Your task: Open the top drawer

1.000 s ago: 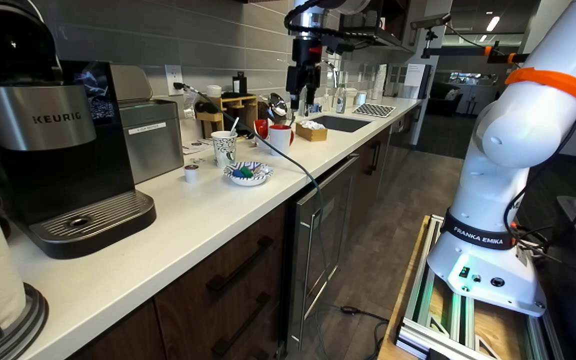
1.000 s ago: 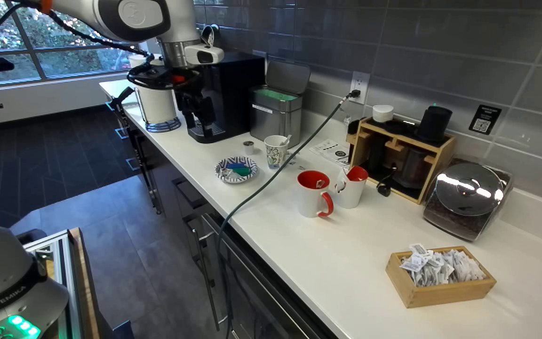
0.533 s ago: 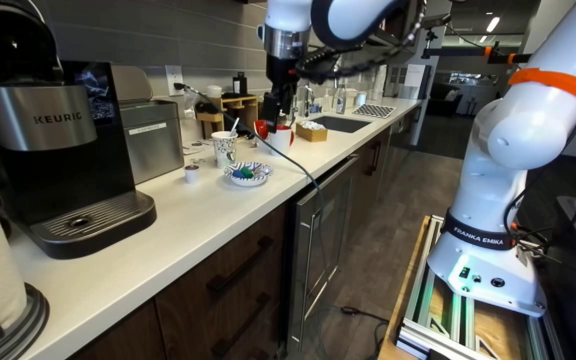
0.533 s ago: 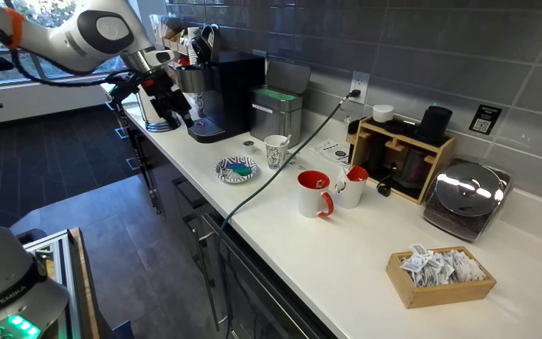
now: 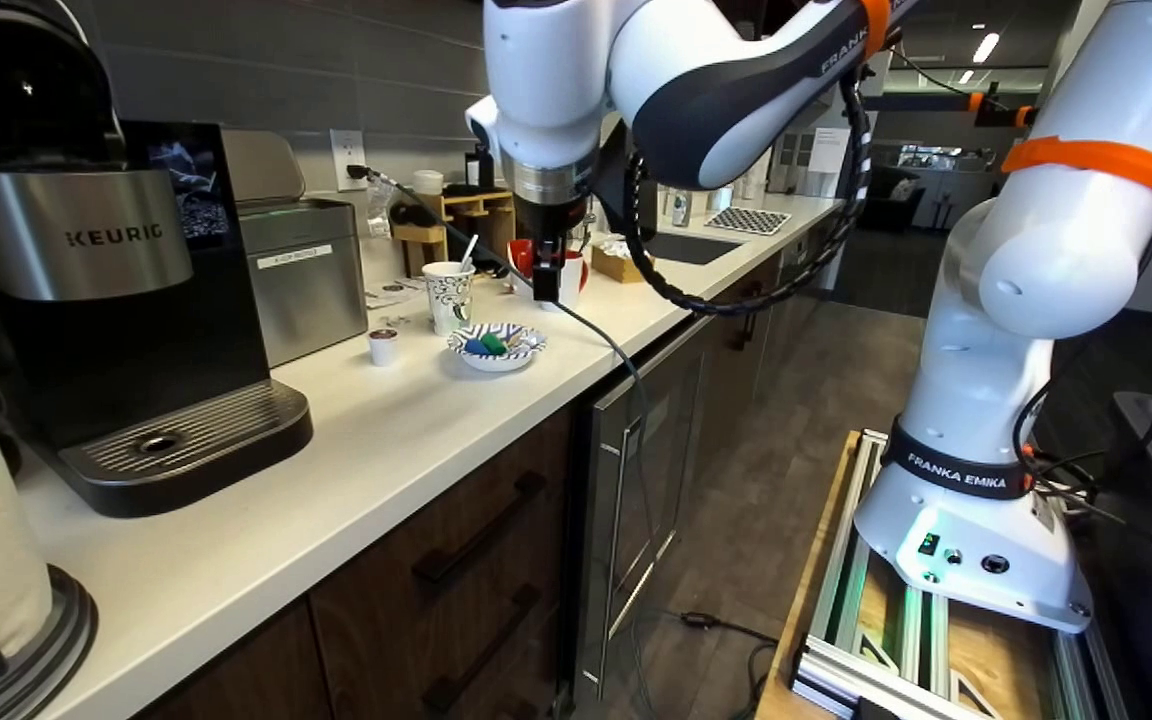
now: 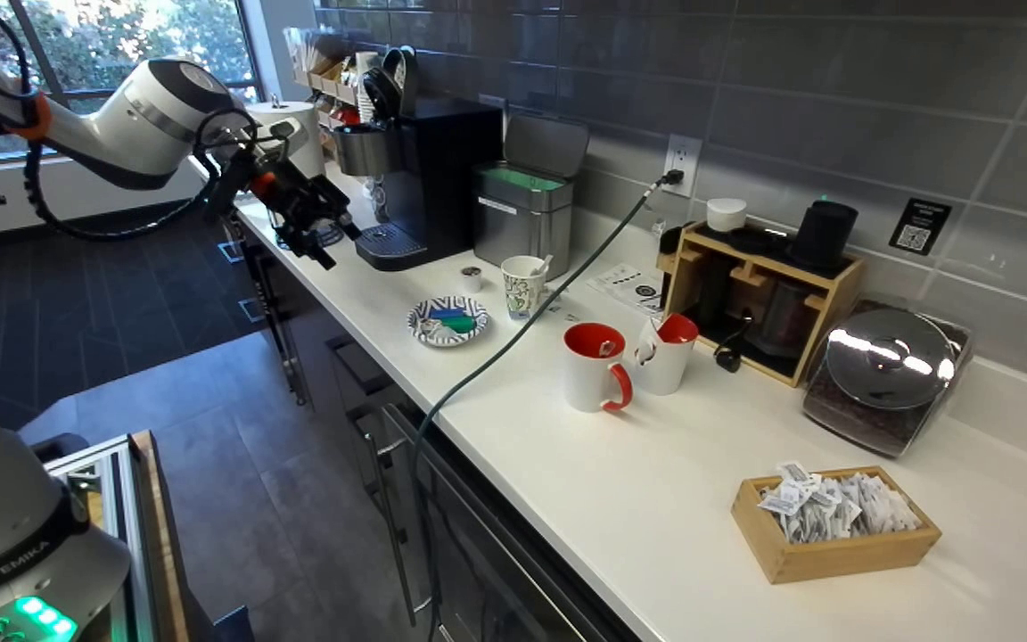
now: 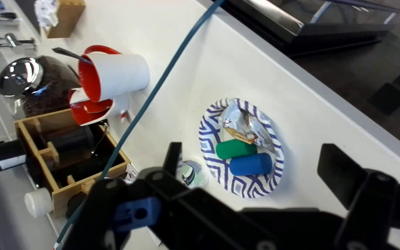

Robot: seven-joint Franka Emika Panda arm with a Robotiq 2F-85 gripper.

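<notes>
- The black two-fingered gripper [image 7: 253, 156] hung in the air above the level of the long white countertop [image 5: 406, 420], its dark fingers [image 7: 339, 175] spread wide apart.
- The top drawer [image 5: 456, 525], wide and fronted in dark brown wood, lay lower than the hand and well apart from it, closed beneath the countertop; a straight dark bar handle [image 5: 481, 529] crossed its front.
- Beside that drawer, also lower than the hand, stood a metal-framed cabinet with a dark glass door [image 5: 673, 432].
- In the wrist view a round blue-and-white patterned bowl [image 7: 205, 147] showed in the gap between the fingers, farther off than the fingertips. In it a green cylinder [image 7: 235, 149] lay just beside a blue cylinder [image 7: 250, 164], with crumpled shiny wrappers [image 7: 243, 125] next to them.
- A white patterned paper cup [image 6: 521, 294] stood near the bowl, partly covered by the hand in the wrist view.
- Two white mugs with red insides [image 7: 125, 74] stood to the upper left of the fingers in that view, beyond a dark teal cord [image 7: 158, 83].
- A pale wooden box [image 6: 852, 557] of white packets [image 6: 834, 513] sat well apart from the hand.
</notes>
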